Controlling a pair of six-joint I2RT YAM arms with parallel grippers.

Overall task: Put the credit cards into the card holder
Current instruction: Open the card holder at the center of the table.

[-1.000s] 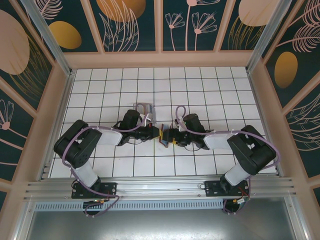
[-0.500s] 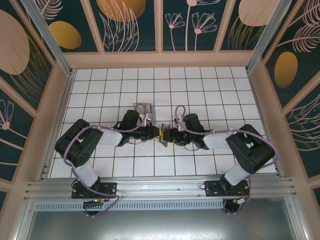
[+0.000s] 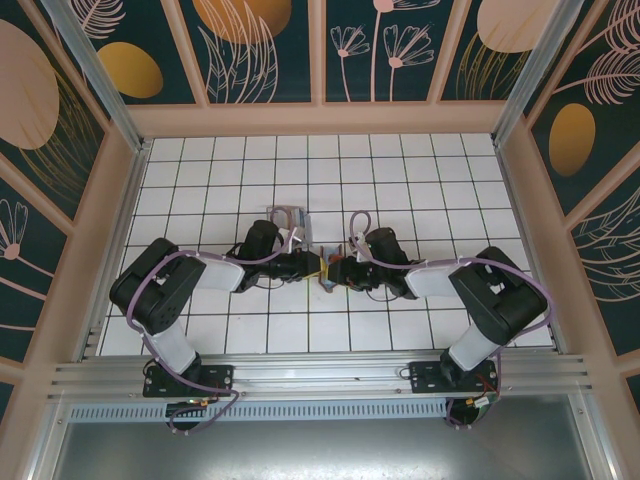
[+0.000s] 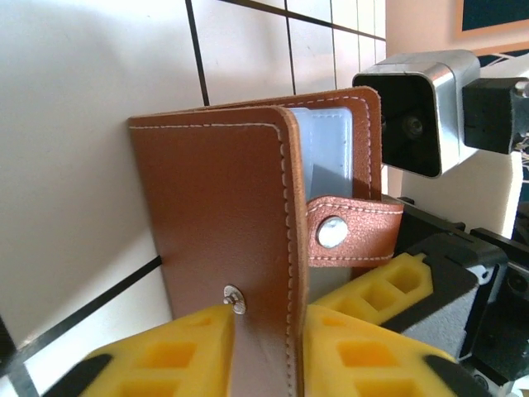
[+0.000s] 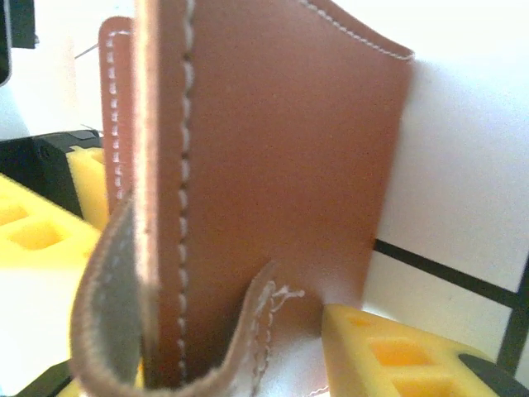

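The card holder, a small reddish-brown, white-stitched, leather-look folding wallet (image 4: 215, 207), stands upright between the two claws, about mid-table over the white tiled floor (image 3: 400, 170). Whether it rests on the tiles or hangs just above them I cannot tell.

Nearest in the left wrist view, the left gripper (image 4: 269, 351) has its yellow foam pads (image 4: 165, 360) on either side of the front cover's lower edge. I cannot tell whether they pinch the leather or stand just off it. Past them, the bare stud (image 4: 235, 299) and the loose snap strap (image 4: 347, 231) show the wallet unfastened, its covers a little apart. Inside is a pale blue sheet (image 4: 331, 153), card or sleeve I cannot say. Beyond, the right gripper (image 3: 340, 270) lies at 3 o'clock of the wallet and straddles the back cover and strap; clamped or free, I cannot tell.

The step in hand, I judge, is spreading the covers to bare a pocket. Done well, each claw takes one cover low, clear of the pocket mouth. They then part slowly along the 9-to-3 line, without twisting the leather.

There is ample room, with open tiles toward 12 o'clock up to the wooden wall (image 3: 320, 118). A small greyish clear case (image 3: 290, 216) sits near, at 11 o'clock of the wallet, so the left arm should not swing that way.
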